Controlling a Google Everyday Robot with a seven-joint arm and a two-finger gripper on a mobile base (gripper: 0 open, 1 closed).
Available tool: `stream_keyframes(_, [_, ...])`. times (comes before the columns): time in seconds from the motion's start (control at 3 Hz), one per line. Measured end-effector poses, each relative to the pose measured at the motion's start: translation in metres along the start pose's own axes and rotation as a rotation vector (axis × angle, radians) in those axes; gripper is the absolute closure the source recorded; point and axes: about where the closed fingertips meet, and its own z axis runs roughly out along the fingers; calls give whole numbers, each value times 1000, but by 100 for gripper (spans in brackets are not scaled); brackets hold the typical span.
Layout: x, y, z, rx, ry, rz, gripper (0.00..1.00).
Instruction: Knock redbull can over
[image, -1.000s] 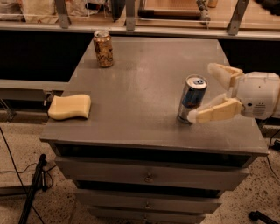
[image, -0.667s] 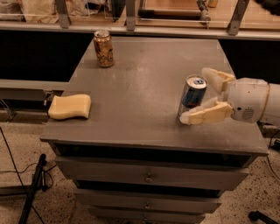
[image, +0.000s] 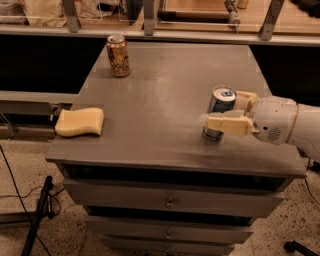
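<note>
You have the gripper's fingers open astride the redbull can, clamping nothing; close them on it.

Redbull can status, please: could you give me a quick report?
Gripper open, straddling redbull can. Can upright, not yet gripped. Nothing in the way.

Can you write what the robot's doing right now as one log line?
gripper: over table, open, fingers either side of redbull can | redbull can: standing, not yet gripped
</note>
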Motion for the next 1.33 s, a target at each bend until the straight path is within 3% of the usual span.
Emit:
stream_keyframes(0.33, [-1,-1,7,-20,11,7,61])
stream_keyframes(0.67, [-18,-3,17,-52,99,-24,84])
stream_keyframes(1.0, [-63,-10,17,-66,338,-116,100])
stream_keyframes(1.33, [-76,-10,11,-58,537,-130,100])
